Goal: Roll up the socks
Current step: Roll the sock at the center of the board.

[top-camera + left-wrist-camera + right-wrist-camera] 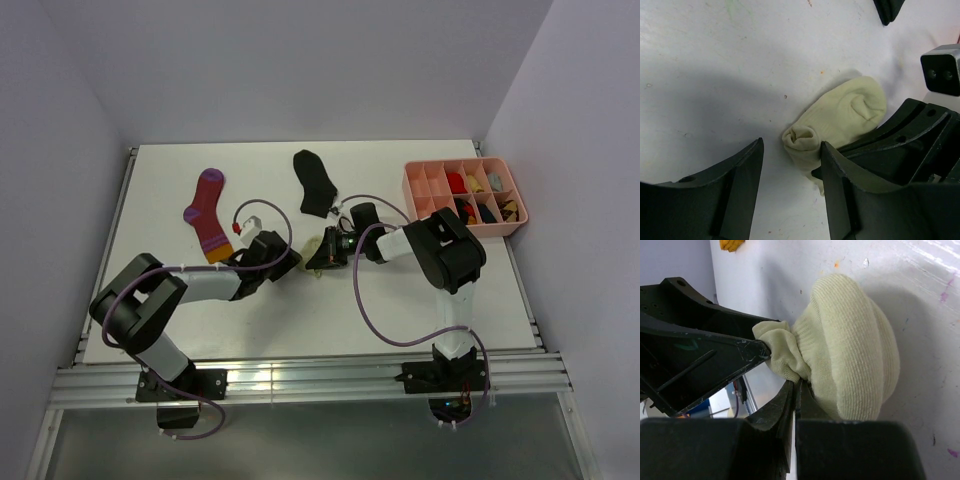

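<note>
Cream sock (840, 122) near middle of table (400, 310), between both grippers. One end wound into small tight curl, rest lumpy and loose; judged half rolled.

Right gripper (795, 390) pressed together, pinching sock fabric at edge.

Left gripper (792, 147) spread, straddling curled end, one finger (840, 190) against sock, gripping nothing.

Black sock (316, 183) and magenta sock (207, 212) lie flat farther back. Pink tray (408, 190) far right.

Risks:
- Curl unheld, may spring open if right gripper tugs.
- Left gripper closing off-centre may catch single layer, flatten roll.
- Grippers crowded, may collide.
- Thin pinch may slip.
</note>
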Controlling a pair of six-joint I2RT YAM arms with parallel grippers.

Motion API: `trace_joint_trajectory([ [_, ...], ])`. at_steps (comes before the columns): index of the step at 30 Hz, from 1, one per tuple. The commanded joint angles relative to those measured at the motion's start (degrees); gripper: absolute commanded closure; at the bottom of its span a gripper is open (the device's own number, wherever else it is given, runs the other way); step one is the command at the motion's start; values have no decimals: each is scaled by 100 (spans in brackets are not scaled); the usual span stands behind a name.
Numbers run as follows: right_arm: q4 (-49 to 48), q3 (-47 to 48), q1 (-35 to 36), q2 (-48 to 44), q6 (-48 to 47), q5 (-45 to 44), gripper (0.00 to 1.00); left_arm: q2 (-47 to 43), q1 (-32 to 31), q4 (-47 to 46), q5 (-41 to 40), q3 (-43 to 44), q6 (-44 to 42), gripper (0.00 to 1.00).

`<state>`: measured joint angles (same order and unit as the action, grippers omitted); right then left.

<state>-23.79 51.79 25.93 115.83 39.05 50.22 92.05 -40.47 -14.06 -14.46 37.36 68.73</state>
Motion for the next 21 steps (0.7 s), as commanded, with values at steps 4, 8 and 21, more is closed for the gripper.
trace_joint_trajectory([
  [4, -2, -55, -97, 264, 164, -196, 100, 156, -40, -193, 31, 148, 149, 46],
  [8, -117, -99, -141, 317, 279, -188, 100, -46, -58, -298, -30, -53, 237, 41],
  [21, -196, -222, -203, 414, 358, -214, 100, 32, -75, -791, -84, -388, 484, 49],
])
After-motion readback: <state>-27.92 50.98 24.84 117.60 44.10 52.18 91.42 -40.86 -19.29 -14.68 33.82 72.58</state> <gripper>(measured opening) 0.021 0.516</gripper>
